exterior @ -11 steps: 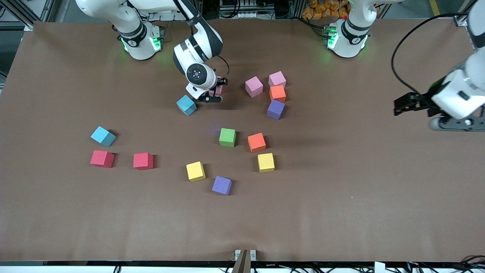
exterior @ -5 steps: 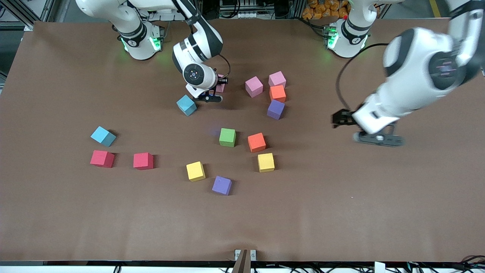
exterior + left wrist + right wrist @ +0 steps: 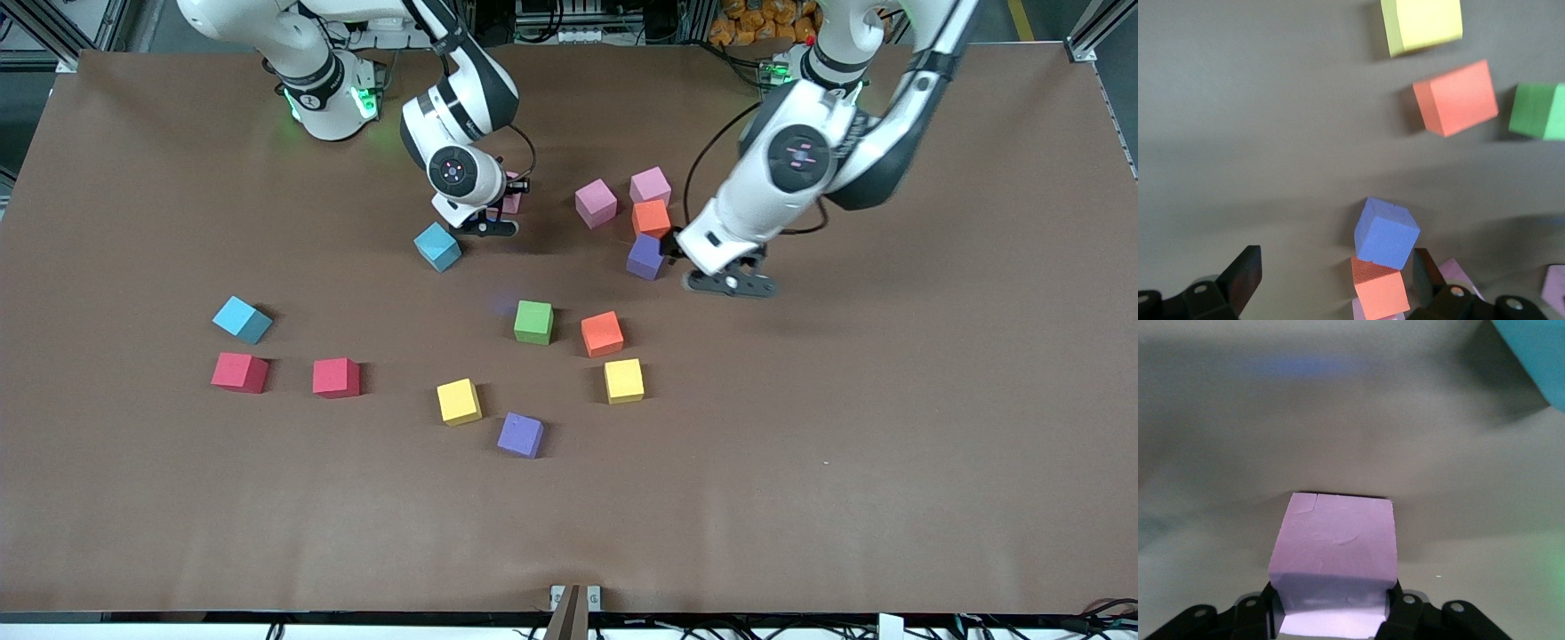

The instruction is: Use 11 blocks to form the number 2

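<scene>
Matte foam cubes lie scattered across the brown paper-covered table (image 3: 889, 444). The right gripper (image 3: 1331, 613) is low on the table, its black fingers pressed against both sides of a pink block (image 3: 1335, 543) whose soft top face shows faint creases; a blue block (image 3: 437, 246) sits just beside it. The left gripper (image 3: 1331, 283), jaws spread wide, hovers beside a short column of blocks: purple block (image 3: 645, 256), orange block (image 3: 652, 219) and a pink cube (image 3: 651, 185), with another pink cube (image 3: 596, 203) alongside. A green block (image 3: 533, 322) rests nearer the front camera.
</scene>
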Action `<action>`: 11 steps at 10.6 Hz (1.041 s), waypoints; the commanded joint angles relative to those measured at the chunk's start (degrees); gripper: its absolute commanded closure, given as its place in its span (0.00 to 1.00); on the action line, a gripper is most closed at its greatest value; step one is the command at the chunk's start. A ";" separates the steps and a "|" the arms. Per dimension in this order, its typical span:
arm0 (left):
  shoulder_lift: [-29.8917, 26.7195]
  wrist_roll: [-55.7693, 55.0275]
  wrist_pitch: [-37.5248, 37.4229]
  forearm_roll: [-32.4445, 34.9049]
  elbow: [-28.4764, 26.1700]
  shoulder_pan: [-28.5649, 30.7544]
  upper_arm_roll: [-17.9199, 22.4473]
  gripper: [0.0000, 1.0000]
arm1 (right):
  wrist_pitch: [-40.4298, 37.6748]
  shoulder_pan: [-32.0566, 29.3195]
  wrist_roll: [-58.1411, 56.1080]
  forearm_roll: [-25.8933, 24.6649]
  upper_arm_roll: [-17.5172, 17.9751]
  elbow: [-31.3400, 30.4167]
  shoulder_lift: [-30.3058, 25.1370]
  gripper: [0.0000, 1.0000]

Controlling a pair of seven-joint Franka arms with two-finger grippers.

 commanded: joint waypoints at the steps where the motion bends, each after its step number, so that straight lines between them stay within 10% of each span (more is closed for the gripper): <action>1: 0.26 -3.99 6.80 1.36 -6.17 -3.58 0.00 0.00 | 0.56 -0.75 -0.61 -1.26 0.12 -1.78 -1.51 0.97; 5: 3.69 -14.80 18.50 1.36 -14.17 -10.44 0.00 0.00 | 0.48 -1.62 -0.52 -1.26 0.12 -1.78 -1.24 0.84; 8: 3.62 -16.49 20.10 1.36 -16.73 -10.89 0.00 0.00 | 0.48 -1.54 -0.61 -1.26 0.12 -1.78 -1.24 0.12; 11: 3.88 -19.47 20.45 1.36 -17.08 -11.07 0.00 0.00 | 0.30 -1.45 -0.61 -1.26 0.12 -1.78 -1.33 0.00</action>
